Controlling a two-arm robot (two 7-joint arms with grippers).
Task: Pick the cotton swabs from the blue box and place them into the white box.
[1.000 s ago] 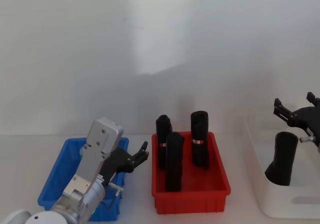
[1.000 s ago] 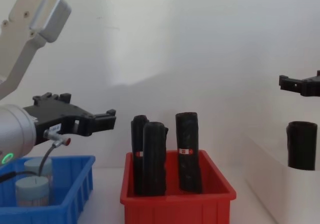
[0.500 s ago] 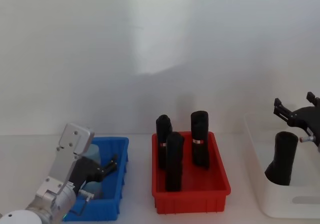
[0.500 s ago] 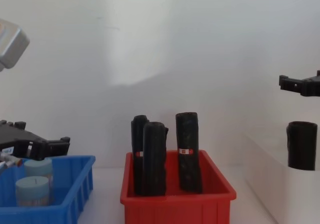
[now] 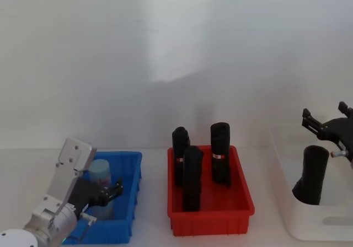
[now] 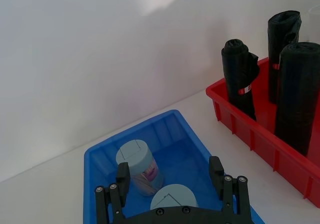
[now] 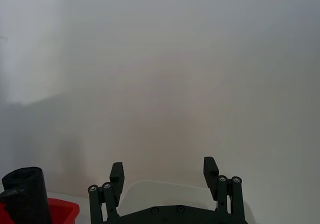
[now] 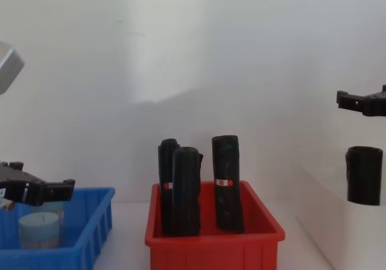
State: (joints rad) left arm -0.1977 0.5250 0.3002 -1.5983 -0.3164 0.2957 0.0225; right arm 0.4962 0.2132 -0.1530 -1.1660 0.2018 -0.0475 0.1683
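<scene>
Swabs are now sitting between your wide left claw, standing in the blue box at 8 o'clock; right claw is idling wide.

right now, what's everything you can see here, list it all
cotton swabs: two jars, clear with grey-blue lids, standing in the blue box
blue box: one, blue, left
red bin: one, red, centre
black rolls: three, black, upright in the red bin
lone black roll: one, black, leaning in the white box
white box: one, white, right
left gripper: black, open, low over the blue box
right gripper: black, open, above the white box
</scene>
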